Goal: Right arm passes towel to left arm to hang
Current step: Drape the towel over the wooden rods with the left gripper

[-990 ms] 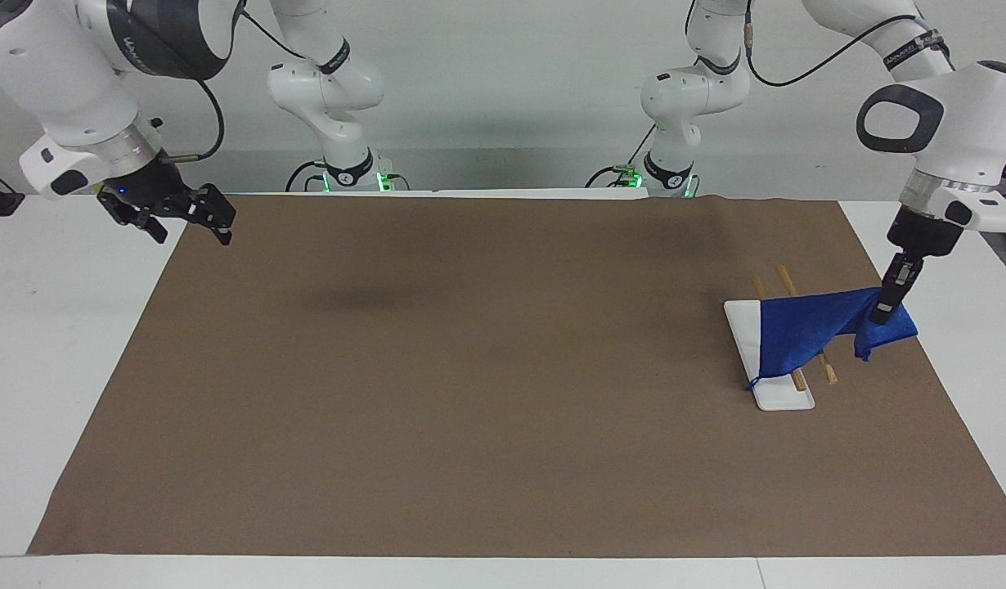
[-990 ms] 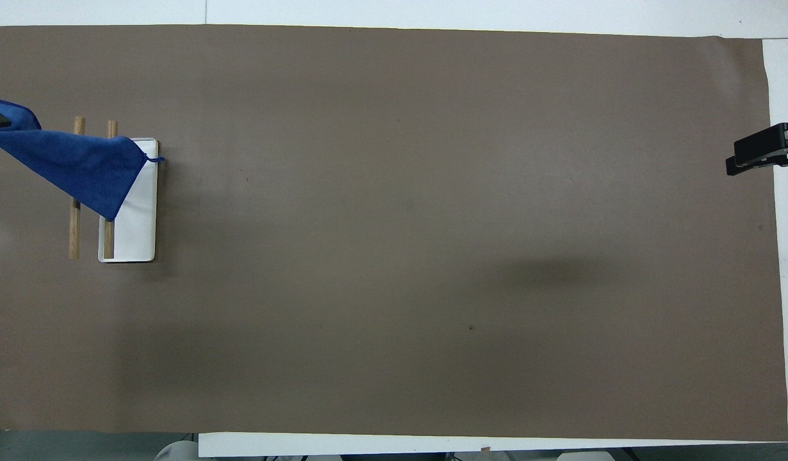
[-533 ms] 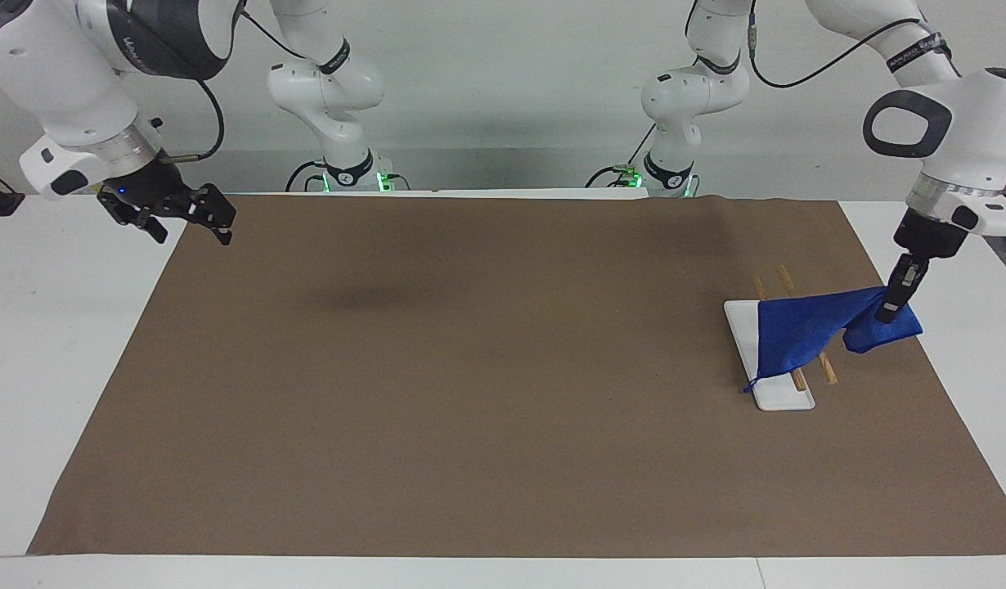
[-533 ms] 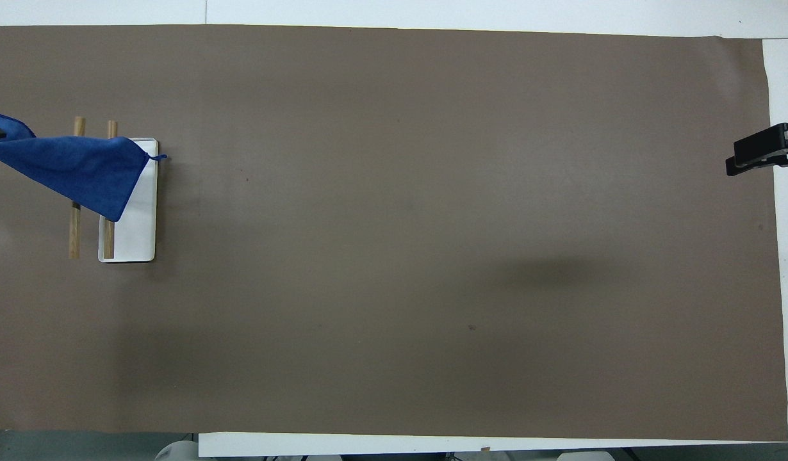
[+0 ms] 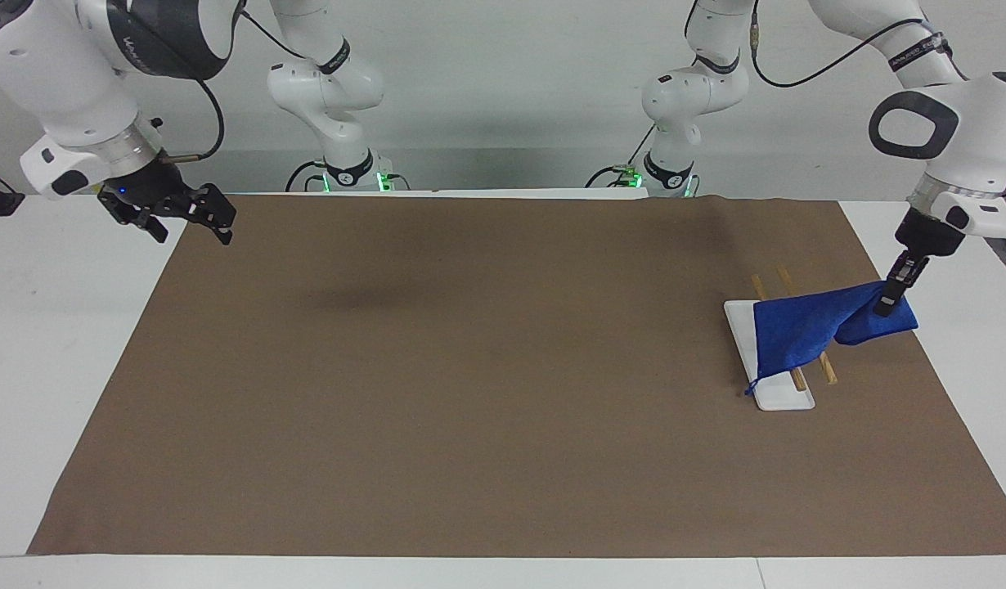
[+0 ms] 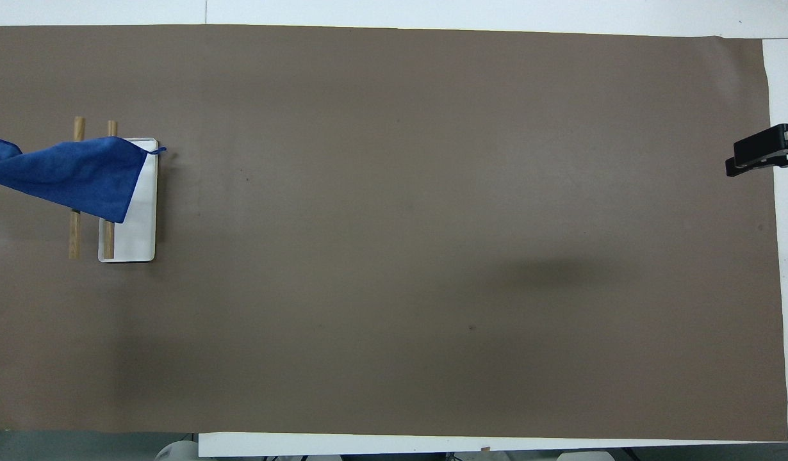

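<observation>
Towel (image 5: 806, 331), deep blue with a small loop at one corner, drapes over a rack of two wooden rods (image 5: 828, 372) on a white base (image 5: 777, 397) at the left arm's end of the table (image 5: 53, 343). The left gripper (image 5: 884, 309), jaws clamped on the towel's bunched end, shows plainly in the facing view; overhead it sits at the frame's edge. The right gripper (image 5: 188, 225) waits over the brown mat's (image 5: 470, 368) edge, jaws apart.

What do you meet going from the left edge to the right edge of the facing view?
right gripper, open and empty → white base of the rack → blue towel draped over the rack → left gripper, shut on the towel.
</observation>
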Robot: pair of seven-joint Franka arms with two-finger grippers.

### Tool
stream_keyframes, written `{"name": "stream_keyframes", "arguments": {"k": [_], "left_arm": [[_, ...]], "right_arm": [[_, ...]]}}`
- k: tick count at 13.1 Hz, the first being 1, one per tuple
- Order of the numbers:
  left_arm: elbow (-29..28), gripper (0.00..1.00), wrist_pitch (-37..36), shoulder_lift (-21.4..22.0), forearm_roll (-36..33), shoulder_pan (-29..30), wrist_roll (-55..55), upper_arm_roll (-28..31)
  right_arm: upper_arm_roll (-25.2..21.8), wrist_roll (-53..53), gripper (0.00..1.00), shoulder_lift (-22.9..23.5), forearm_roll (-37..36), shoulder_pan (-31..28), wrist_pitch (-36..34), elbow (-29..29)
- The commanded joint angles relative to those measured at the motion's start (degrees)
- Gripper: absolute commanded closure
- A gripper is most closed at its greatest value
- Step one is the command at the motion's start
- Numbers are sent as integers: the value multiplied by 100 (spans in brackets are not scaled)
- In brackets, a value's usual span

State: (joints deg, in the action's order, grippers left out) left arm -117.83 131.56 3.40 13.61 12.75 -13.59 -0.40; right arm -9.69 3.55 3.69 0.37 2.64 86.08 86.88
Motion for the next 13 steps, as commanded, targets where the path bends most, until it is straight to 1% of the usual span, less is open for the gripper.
{"name": "stream_keyframes", "arguments": {"k": [1, 4, 5, 7, 8, 11, 12, 13], "left_arm": [[-389, 98, -78, 310, 107, 0, 173, -21], [-705, 98, -148, 495, 72, 8, 269, -21], [-723, 97, -288, 556, 46, 0, 287, -21], [-732, 96, -718, 652, -339, 26, 287, -21], [-750, 96, -850, 697, -402, 26, 287, -21], [-855, 94, -904, 758, -508, 43, 453, -21], [-925, 89, -887, 802, -508, 52, 480, -21], [-926, 74, -887, 803, -517, 79, 480, -21]], "right_arm": [[-24, 128, 0, 53, -54, -1, -109, -119], [-24, 128, 0, 53, -54, -1, -109, -119], [-24, 128, 0, 53, -54, -1, -117, -119], [-24, 128, 0, 53, -46, -1, -117, -110], [-24, 128, 0, 53, -54, -1, -117, -110], [-33, 128, 0, 53, -54, -1, -135, -110], [-33, 128, 0, 53, -54, -1, -144, -119], [-24, 128, 0, 53, -54, -1, -135, -110]]}}
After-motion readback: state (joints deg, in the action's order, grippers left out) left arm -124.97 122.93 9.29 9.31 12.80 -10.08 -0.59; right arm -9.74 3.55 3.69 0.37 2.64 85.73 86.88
